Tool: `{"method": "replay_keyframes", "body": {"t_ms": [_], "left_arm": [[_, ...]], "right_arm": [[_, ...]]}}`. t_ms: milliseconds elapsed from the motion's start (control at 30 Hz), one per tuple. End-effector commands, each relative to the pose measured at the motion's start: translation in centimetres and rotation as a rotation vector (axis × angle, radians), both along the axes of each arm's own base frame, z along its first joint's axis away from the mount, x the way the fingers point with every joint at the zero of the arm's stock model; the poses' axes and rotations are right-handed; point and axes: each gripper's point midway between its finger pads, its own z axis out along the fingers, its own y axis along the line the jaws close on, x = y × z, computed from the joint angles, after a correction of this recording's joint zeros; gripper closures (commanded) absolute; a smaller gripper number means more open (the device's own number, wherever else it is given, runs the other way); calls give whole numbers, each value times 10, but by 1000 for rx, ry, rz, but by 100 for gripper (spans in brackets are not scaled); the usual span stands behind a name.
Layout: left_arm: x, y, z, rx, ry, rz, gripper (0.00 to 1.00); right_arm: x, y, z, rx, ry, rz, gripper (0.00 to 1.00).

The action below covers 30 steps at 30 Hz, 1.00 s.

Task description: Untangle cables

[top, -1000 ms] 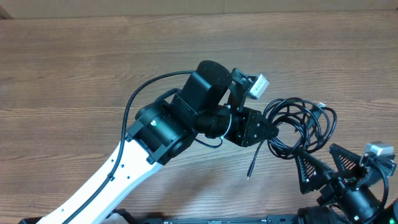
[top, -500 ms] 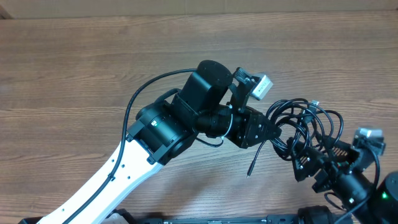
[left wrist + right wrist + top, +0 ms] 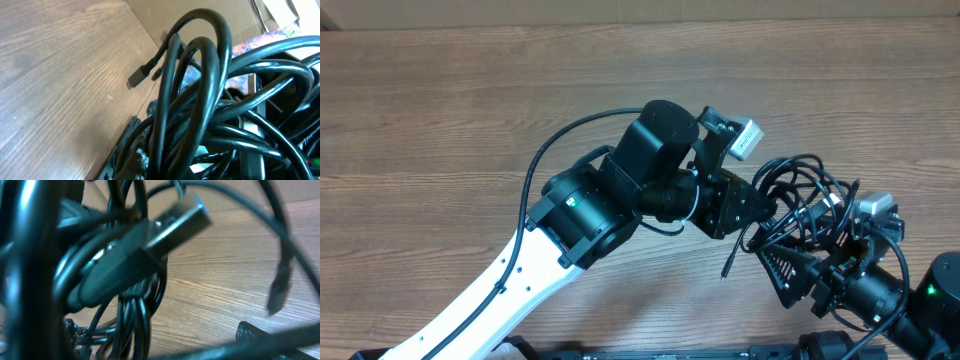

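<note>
A tangle of black cables [image 3: 812,188] hangs at the right of the wooden table [image 3: 440,120]. My left gripper [image 3: 757,208] is shut on the left side of the tangle. One loose end with a plug [image 3: 725,270] dangles below it. In the left wrist view the cable loops [image 3: 200,75] fill the right side of the frame and hide the jaws, and a small plug [image 3: 142,72] sticks out. My right gripper [image 3: 805,280] is open just under the tangle. In the right wrist view its fingers [image 3: 165,335] straddle hanging cable strands [image 3: 135,315], and a flat metal plug [image 3: 175,222] is close to the camera.
The left arm's white and black body [image 3: 590,210] lies diagonally from the bottom left to the tangle. A cardboard edge [image 3: 620,15] runs along the table's far side. Bare wood shows left of the arm and behind it.
My right gripper has moved left and up, from the bottom right corner to under the tangle. The left gripper has shifted the bundle slightly to the right.
</note>
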Motion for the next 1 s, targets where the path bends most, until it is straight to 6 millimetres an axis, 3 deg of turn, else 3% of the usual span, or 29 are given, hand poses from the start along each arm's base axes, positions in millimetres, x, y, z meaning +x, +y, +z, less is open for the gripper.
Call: {"method": "replay_keyframes", "body": {"t_ms": [0, 133, 433, 567, 667, 800, 967], "left_arm": [[14, 1, 15, -28, -92, 61, 96], [41, 9, 8, 27, -144, 209, 96], [81, 30, 1, 113, -204, 459, 96], [96, 56, -19, 203, -111, 653, 96], [94, 59, -26, 209, -39, 704, 96], [84, 45, -18, 173, -53, 705, 96], [67, 27, -7, 149, -130, 752, 96]], "right_arm": [[-10, 12, 2, 25, -5, 91, 0], [-11, 6, -11, -16, 37, 60, 0], [-18, -9, -42, -72, 175, -23, 1], [-10, -8, -29, 28, 192, -81, 21], [1, -7, -12, 156, 204, -140, 22], [8, -6, 5, 260, 200, -176, 24], [19, -20, 6, 292, 207, -292, 34]]}}
